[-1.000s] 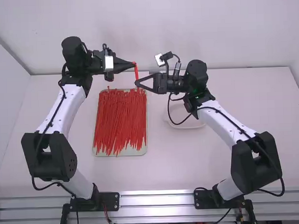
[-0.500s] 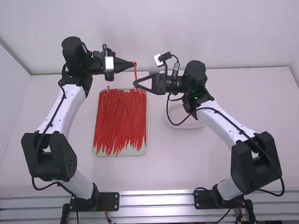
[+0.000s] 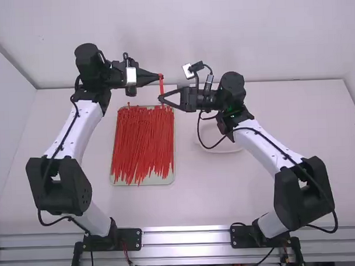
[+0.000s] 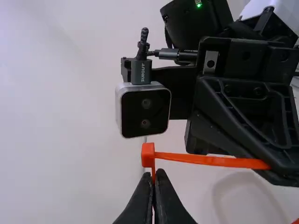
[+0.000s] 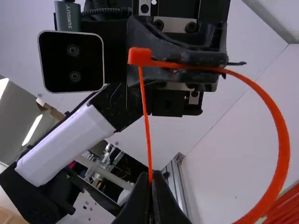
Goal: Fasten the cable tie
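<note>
Both jaws are shut on one red tie (image 3: 162, 85), held in the air over the far end of the tray (image 3: 141, 183). Left jaws pinch just beside its head, right jaws pinch the strap.

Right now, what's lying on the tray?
A dense layer of red cable ties covers the tray, mostly running along its length. Only the pale rim and a strip of the tray's floor at the near end show; anything beneath the ties is hidden.
</note>
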